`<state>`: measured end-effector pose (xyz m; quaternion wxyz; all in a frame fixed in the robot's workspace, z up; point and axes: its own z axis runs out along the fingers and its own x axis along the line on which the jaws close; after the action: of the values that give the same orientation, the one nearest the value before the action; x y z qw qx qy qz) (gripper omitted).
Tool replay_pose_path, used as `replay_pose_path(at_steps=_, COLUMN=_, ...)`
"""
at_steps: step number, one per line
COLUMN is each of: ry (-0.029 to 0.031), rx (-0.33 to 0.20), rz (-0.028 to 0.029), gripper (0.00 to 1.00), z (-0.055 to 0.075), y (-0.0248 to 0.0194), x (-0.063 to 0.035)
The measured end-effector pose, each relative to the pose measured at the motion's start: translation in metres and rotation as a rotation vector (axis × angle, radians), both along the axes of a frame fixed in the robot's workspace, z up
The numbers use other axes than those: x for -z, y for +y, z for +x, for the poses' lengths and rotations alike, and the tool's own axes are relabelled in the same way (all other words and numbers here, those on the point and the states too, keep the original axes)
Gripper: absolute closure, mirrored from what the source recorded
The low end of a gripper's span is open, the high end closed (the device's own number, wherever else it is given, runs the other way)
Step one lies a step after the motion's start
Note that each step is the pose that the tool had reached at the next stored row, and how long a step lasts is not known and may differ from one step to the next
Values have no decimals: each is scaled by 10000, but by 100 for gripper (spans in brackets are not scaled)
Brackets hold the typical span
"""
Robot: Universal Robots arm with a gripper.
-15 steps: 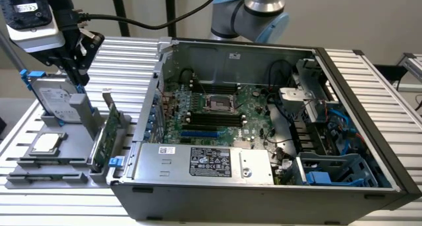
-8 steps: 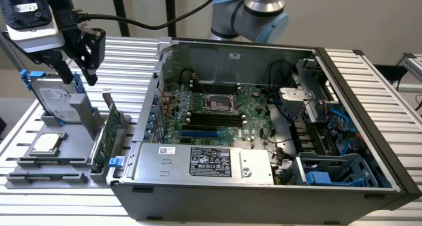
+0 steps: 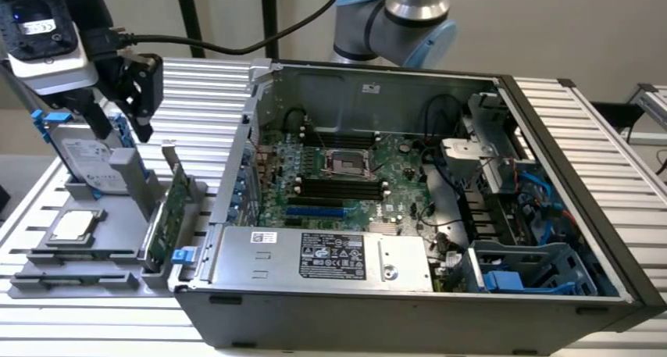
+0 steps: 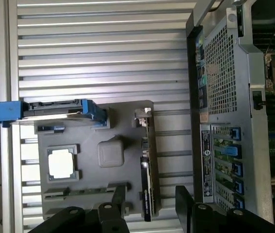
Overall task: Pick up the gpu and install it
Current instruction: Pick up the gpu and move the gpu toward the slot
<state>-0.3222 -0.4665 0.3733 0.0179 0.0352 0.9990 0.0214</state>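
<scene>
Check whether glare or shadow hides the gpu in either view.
Exterior view: even light, no glare on the gpu, its green face plainly lit. Wrist view: the gpu stands edge-on and looks dark, and the processor chip is washed out white by glare.

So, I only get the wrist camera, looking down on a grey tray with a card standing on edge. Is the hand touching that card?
Observer: No. The exterior view shows the hand hanging open above the gpu, clear of it.
Operator: And what's deeper inside the computer case?
Observer: A silver power supply with a label lies along the near wall of the case.
</scene>
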Motion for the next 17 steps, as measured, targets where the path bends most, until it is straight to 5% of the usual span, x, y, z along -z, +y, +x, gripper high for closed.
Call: replay_pose_path(at_steps=17, ry=0, rx=0, rz=0, gripper=46, z=-65, y=-1, x=309)
